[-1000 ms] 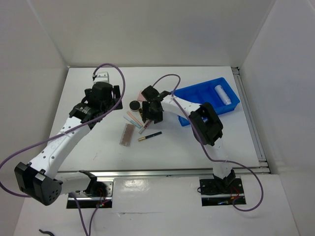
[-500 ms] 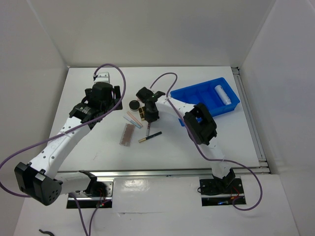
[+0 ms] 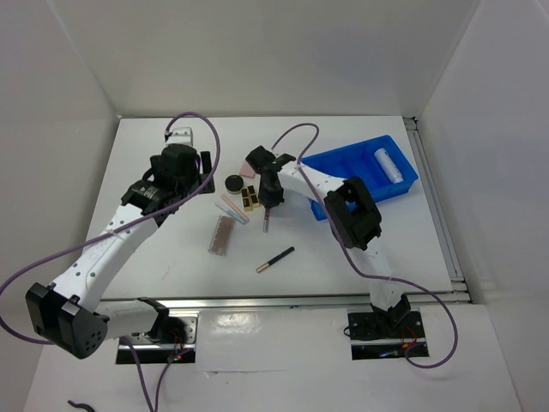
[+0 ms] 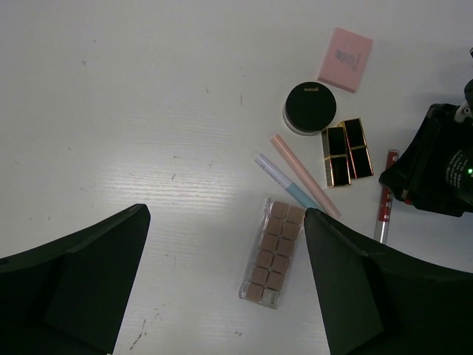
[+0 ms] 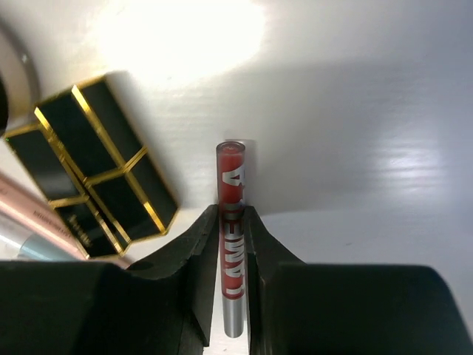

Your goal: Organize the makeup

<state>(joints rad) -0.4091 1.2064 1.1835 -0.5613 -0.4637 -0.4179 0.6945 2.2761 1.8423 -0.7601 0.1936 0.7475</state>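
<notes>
My right gripper [image 5: 231, 222] is shut on a red lip tube [image 5: 230, 185] with a silver end, low over the table beside the black-and-gold palette [image 5: 96, 163]. From above, the right gripper [image 3: 268, 202] holds the red tube [image 3: 265, 225] pointing toward the near edge. Left of it lie the round black compact [image 3: 232, 183], pink square pad [image 3: 249, 170], two thin pencils [image 3: 232, 209], brownish-pink palette [image 3: 223, 233], and in front of the tube a black-and-gold pencil [image 3: 274, 259]. My left gripper [image 4: 225, 222] hangs open above bare table, holding nothing.
A blue compartmented tray [image 3: 343, 163] stands at the right with a white tube [image 3: 388, 163] in its far-right compartment. White walls close in the table on three sides. A purple cable loops above each arm.
The right gripper has closed on the red tube and turned slightly. The black-and-gold pencil has shifted toward the near edge and right. The left arm has not moved.
</notes>
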